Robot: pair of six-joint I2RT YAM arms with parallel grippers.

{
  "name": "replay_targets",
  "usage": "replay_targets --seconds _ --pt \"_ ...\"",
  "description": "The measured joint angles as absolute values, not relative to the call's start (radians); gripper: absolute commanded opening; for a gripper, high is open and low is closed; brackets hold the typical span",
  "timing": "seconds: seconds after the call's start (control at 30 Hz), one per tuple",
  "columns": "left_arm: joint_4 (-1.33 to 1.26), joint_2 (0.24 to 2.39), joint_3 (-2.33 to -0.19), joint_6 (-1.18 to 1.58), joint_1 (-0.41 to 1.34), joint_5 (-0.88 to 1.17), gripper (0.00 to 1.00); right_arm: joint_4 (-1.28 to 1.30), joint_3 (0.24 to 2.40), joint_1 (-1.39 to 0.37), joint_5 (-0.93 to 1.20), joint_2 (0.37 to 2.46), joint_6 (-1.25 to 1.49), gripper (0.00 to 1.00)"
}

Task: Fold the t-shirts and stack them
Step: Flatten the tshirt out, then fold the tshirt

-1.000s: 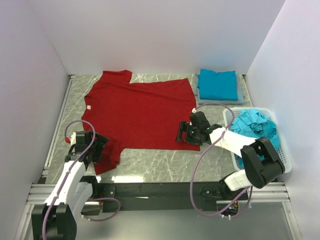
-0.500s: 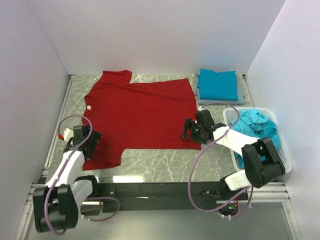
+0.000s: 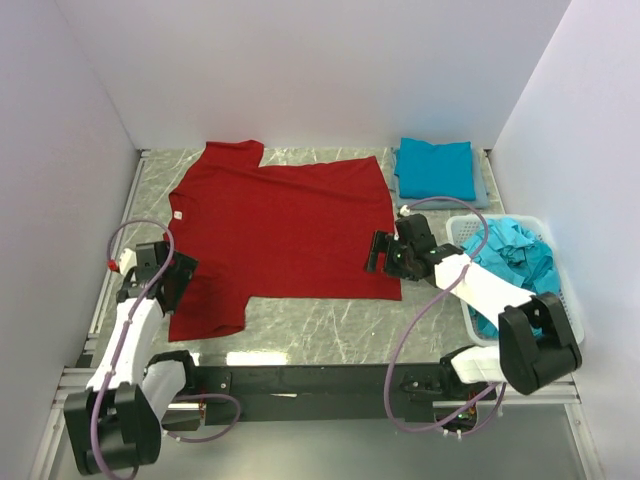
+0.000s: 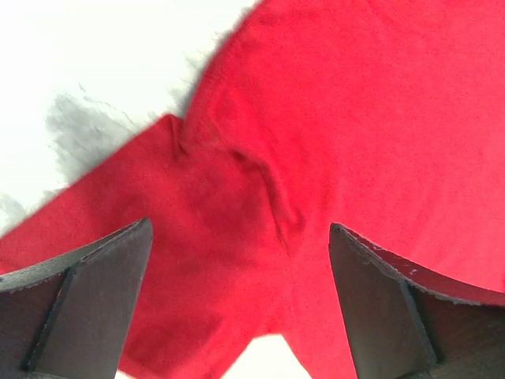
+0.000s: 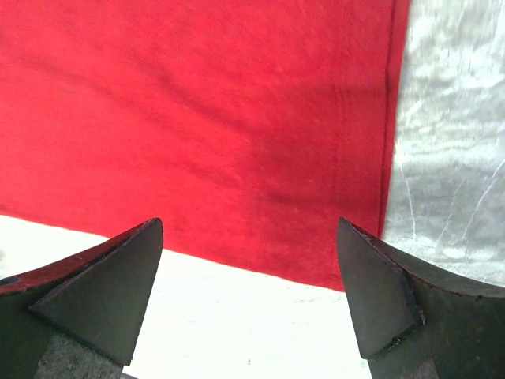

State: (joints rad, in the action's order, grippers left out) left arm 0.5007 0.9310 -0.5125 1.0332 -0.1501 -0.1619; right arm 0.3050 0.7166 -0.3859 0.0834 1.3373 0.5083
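Note:
The deep red t-shirt [image 3: 275,225] lies spread flat on the marbled table, its white neck label [image 3: 177,213] at the left. My left gripper [image 3: 178,278] hovers open and empty over the near left sleeve; in the left wrist view [image 4: 237,316] the sleeve and armpit crease [image 4: 268,197] lie between its fingers [image 4: 87,300]. My right gripper [image 3: 378,255] hovers open and empty at the shirt's near right corner; in the right wrist view [image 5: 248,292] the hem corner [image 5: 371,237] lies just ahead. Folded teal-blue shirts [image 3: 435,168] are stacked at the back right.
A white mesh basket [image 3: 560,300] at the right edge holds crumpled teal-blue shirts [image 3: 510,252]. White walls close in the table at the left, back and right. A bare marbled strip [image 3: 320,325] runs along the near edge.
My left gripper has drawn back to the left, and the near left sleeve now lies flatter. My right gripper has shifted slightly right and farther back along the hem.

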Motion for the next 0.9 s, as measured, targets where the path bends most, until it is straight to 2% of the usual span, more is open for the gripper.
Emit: replay_targets --seconds 0.13,0.33,0.57,0.83,0.9 --pt "0.579 0.862 -0.527 1.049 -0.116 -0.126 0.99 0.308 0.722 -0.385 0.088 1.288 0.504 0.96" --pt "0.627 0.748 -0.408 1.164 0.035 -0.058 0.99 0.316 0.722 -0.385 0.100 1.278 0.502 0.96" --pt "0.729 0.749 -0.386 1.321 0.228 -0.069 0.99 0.319 0.717 -0.385 0.125 1.286 0.500 0.97" --pt "0.859 0.682 -0.387 1.431 0.266 -0.145 0.99 0.323 0.714 -0.385 0.125 1.286 0.496 0.97" --pt "0.854 0.685 -0.385 1.445 0.266 -0.161 0.96 0.323 0.714 -0.385 0.125 1.286 0.496 0.97"
